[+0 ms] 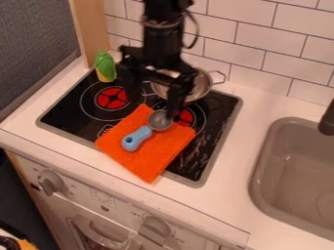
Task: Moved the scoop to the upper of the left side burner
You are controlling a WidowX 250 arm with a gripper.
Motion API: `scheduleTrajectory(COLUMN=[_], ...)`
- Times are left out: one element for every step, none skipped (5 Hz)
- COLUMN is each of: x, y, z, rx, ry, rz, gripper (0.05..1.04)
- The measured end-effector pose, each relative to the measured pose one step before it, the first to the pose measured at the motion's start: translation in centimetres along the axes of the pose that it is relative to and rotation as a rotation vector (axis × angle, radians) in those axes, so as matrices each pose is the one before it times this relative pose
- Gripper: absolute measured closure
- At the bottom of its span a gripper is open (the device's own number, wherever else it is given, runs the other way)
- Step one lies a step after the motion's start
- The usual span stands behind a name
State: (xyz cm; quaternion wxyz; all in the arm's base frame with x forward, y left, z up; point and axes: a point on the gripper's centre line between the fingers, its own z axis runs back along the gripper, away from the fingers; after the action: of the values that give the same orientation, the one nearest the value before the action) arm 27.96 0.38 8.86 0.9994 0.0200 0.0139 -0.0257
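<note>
The scoop (149, 130) lies on the orange cloth (151, 161), near the parted, empty fingers (175, 103), with the left burner (112, 98) toward 11 o'clock; grasp, transfer and placement all appear to remain, no stage being complete.

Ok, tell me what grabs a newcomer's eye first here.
The bright orange cloth on the stove, with a blue-handled scoop lying on it. Next, the black robot arm hanging in from the top edge, then the green-and-yellow toy at the stove's back left.
</note>
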Motion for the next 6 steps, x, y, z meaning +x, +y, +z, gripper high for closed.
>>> scheduleTrajectory(x=[-0.47,0.37,0.486,0.706,0.099,-0.297], y=[0.823,0.603,-0.069,-0.042,-0.001,-0.492], z=[-1.904,-3.04,-2.488,-0.657,0.058,0.037], rx=[0.0182,-0.0119,-0.0083,0.0061,-0.0007,0.0084], ry=[-0.0089,0.0098,0.0146,0.008,-0.0032,0.006], rz=[-0.0346,0.0027,-0.0118,-0.0142,-0.0035,-0.0133], gripper=[0.084,0.084,0.084,0.131,0.402,0.673])
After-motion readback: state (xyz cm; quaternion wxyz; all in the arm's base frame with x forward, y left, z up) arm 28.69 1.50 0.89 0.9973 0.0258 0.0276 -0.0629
